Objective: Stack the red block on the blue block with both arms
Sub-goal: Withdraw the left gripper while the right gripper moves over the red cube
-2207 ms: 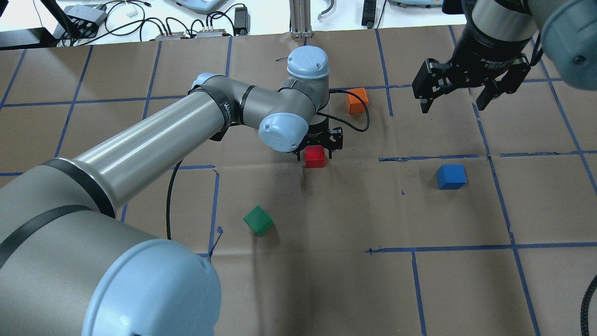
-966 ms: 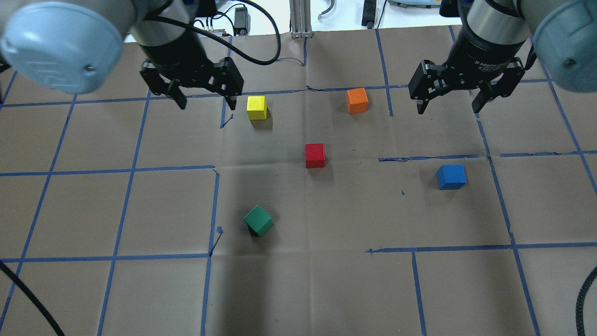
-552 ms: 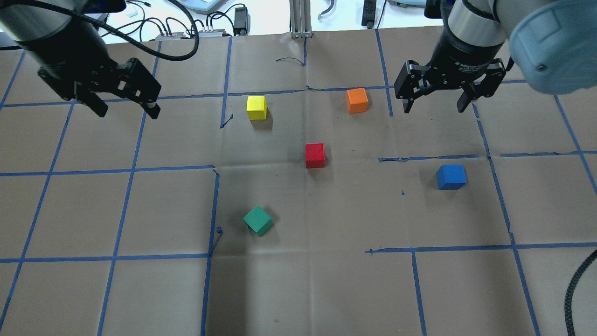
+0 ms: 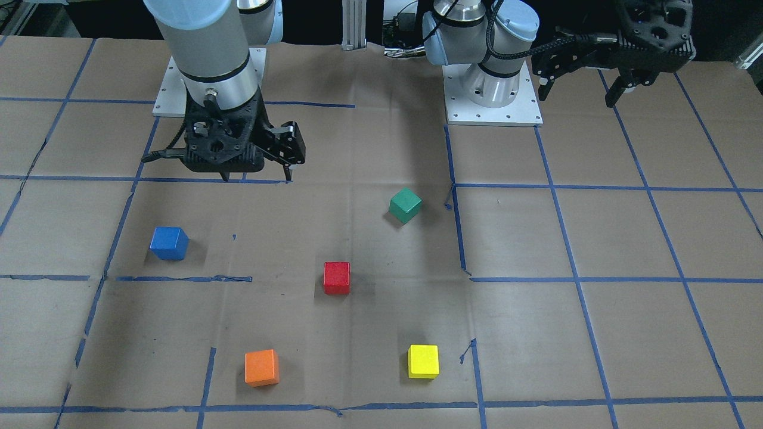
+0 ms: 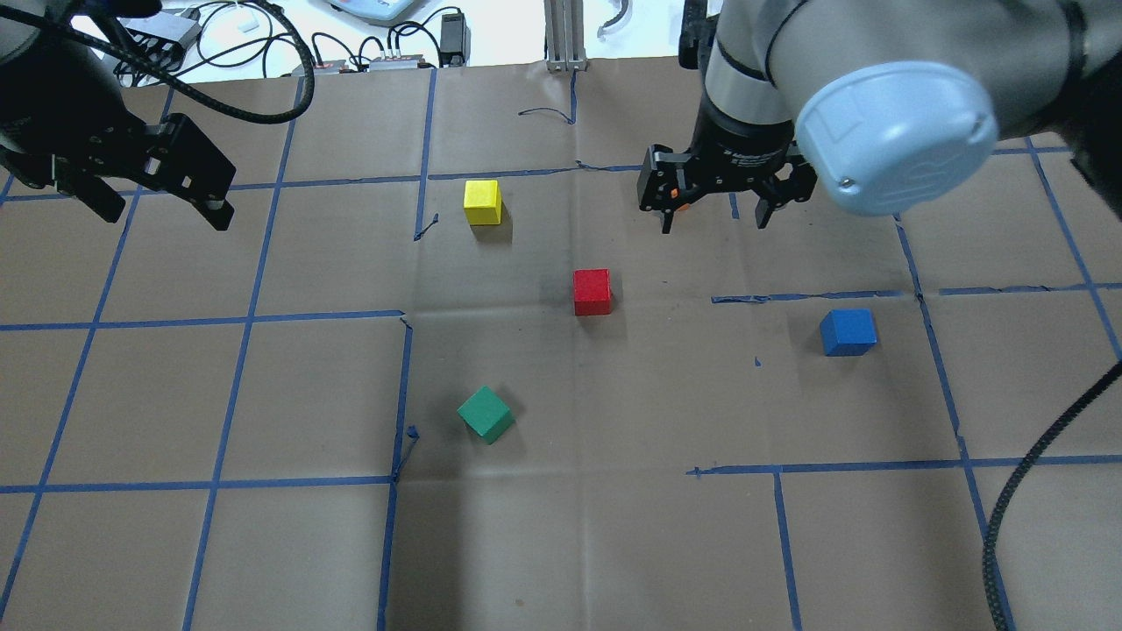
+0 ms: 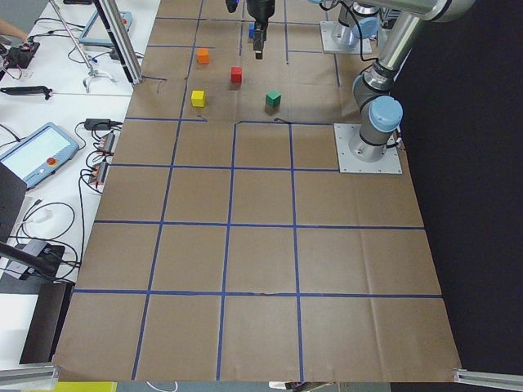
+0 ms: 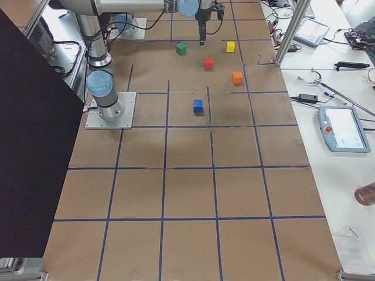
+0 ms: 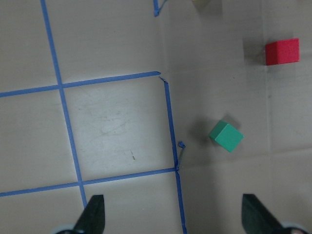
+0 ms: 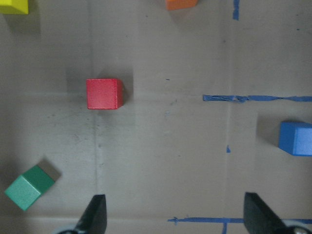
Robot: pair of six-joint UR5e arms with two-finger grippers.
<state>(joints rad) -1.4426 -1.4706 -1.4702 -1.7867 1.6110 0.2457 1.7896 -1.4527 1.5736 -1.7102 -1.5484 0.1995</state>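
cubes in all: five, one of each colour, each flat on the table (image 5: 561, 543) and touching no other.
red block (image 5: 592, 291): one; sits on the table in the middle of the group, on its own, no hand near it.
blue block (image 5: 848, 332): one; on the table toward the robot's right, well apart from the red block.
green cube (image 5: 486, 414): one; turned cornerwise to the tape grid, the cube nearest the robot.
yellow cube (image 5: 483, 202): one; in the far row, toward the robot's left.
orange cube (image 4: 261, 367): one; in the far row, toward the robot's right. Seen from over the robot's shoulders, it is almost wholly hidden behind the right hand.
arms: two, the left arm (image 4: 483, 36) and the right arm (image 4: 205, 47), each bolted to its own white base plate (image 4: 524, 113).
left hand (image 5: 165, 210): one; released, its two fingers spread wide and grasping nothing. It is held above the table out on the robot's left, well apart from every cube.
right hand (image 5: 713, 223): one; released as well, fingers wide with nothing between them. It is held above the table, touching no cube. Its wrist camera looks down on the red block to one side and the blue block at the opposite edge.
tape lines (image 5: 250, 317): blue, laid as a grid over the brown table cover; not counted.
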